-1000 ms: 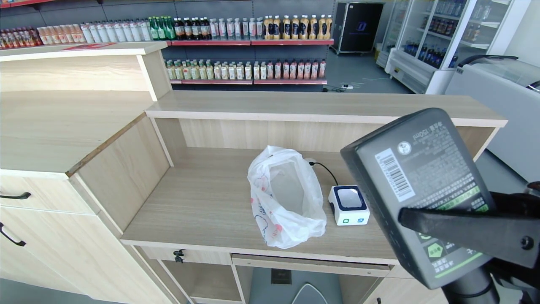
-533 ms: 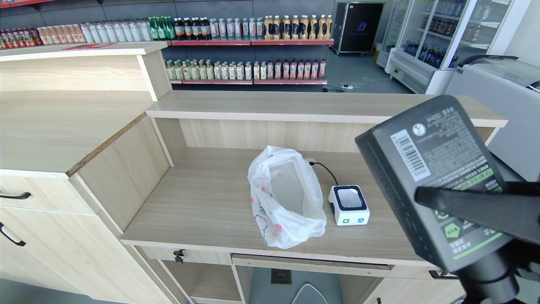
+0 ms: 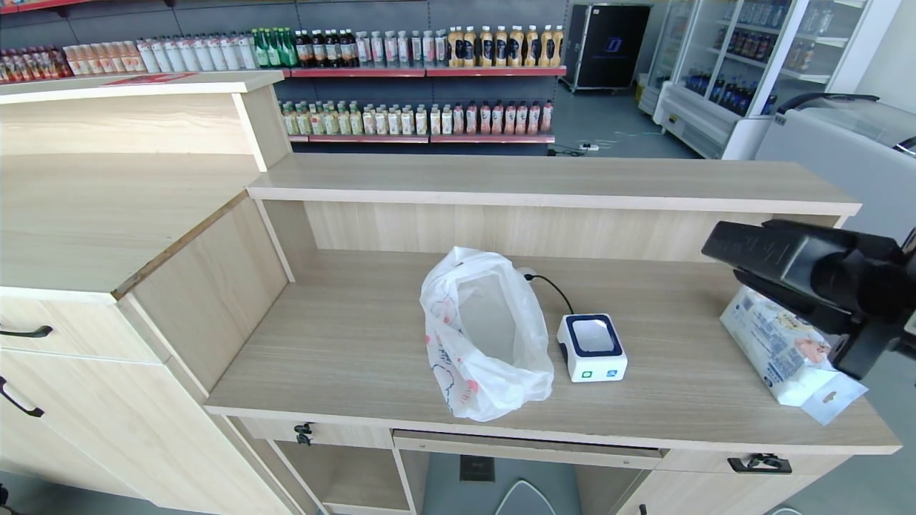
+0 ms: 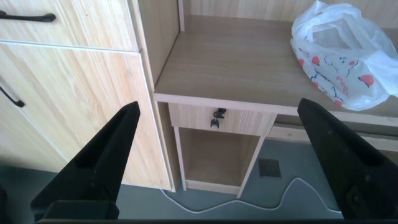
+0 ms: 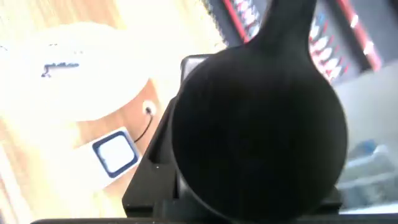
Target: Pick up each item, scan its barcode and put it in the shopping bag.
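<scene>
My right gripper [image 3: 830,286] is shut on a dark grey bottle [image 3: 758,250], held in the air over the counter's right end, its narrow side toward the head camera. In the right wrist view the bottle [image 5: 258,124] looms dark in front of the lens. The white shopping bag [image 3: 486,332] stands open mid-counter, with the small white scanner [image 3: 592,347] just to its right. A white wipes pack [image 3: 783,347] lies below the held bottle. My left gripper [image 4: 217,155] is open, well above counter height in front of the counter's left cabinets, with nothing between its fingers.
The wooden counter [image 3: 343,357] has a raised back ledge and a taller side unit on the left. The scanner's black cable [image 3: 551,285] runs to a hole in the counter top. The drawer lock [image 4: 216,118] and the cabinet handles [image 4: 28,17] face my left gripper.
My right arm has swung the bottle right and away from the head camera, turning it so the barcode label no longer faces that camera. The wipes pack has come into sight.
</scene>
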